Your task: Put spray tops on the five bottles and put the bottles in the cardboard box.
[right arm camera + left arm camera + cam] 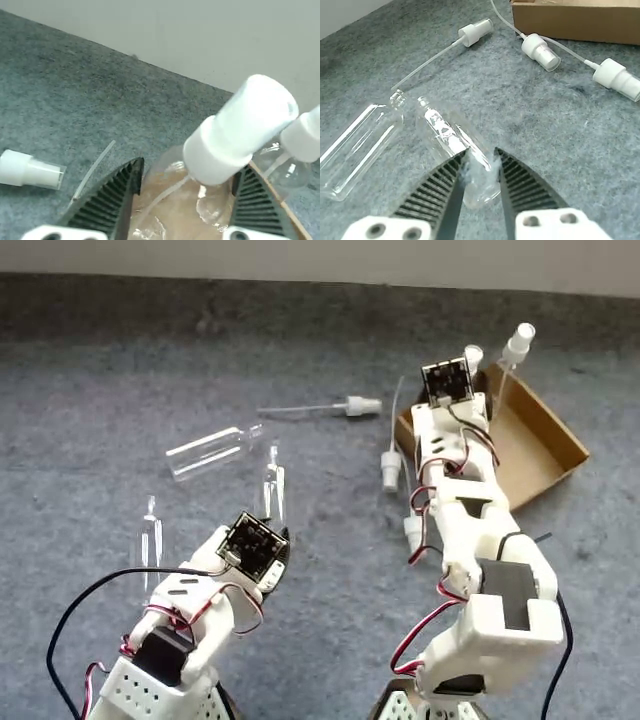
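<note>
Left hand: jaws apart by a narrow gap, nothing clamped, poised over the base end of a bare bottle lying flat on the counter. The bottle's long axis runs straight away from the hand with the neck at the far end, so the jaws sit across the body. That alignment suits a side pinch. The gap looks narrower than the bottle, so my read is open wider before dropping.

Clearance: a second bare bottle lies just beside it, necks close, bodies splayed apart. Tight on that side, open counter on the other. A third bare bottle sits near the left arm, apart from both.

Three loose spray tops lie between that bottle and the cardboard box, dip tubes trailing. In the high view two of them are nearer the right arm.

Right hand is at a capped bottle over the box, with a second capped bottle just beside. Can't tell its grip state.

Judgement: two capped, three to go.
</note>
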You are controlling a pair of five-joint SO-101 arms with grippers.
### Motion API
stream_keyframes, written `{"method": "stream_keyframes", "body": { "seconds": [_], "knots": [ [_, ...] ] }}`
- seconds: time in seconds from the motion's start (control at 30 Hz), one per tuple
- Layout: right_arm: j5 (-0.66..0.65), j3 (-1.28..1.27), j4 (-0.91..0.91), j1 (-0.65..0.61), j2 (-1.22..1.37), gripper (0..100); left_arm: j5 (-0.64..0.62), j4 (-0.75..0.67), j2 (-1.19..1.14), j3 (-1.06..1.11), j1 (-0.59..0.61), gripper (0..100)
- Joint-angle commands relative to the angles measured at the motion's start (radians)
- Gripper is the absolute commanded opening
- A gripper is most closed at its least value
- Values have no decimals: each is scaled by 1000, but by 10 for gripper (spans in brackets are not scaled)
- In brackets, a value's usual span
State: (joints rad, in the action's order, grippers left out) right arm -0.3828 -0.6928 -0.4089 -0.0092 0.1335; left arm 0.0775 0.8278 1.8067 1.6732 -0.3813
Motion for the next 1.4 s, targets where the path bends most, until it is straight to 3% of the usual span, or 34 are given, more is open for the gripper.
{"method": "stream_keyframes", "body": {
  "seconds": [0.0, 0.7, 1.37],
  "knots": [
    [-9, 53, -13, 2, -19, 258, 6, 3, 4, 21, 8, 41],
    [-11, 50, -10, 1, -64, 322, 6, 3, 4, 21, 10, 41],
    [-11, 45, 487, -18, -639, 322, 6, 0, 7, 21, 21, 41]
  ]
}}
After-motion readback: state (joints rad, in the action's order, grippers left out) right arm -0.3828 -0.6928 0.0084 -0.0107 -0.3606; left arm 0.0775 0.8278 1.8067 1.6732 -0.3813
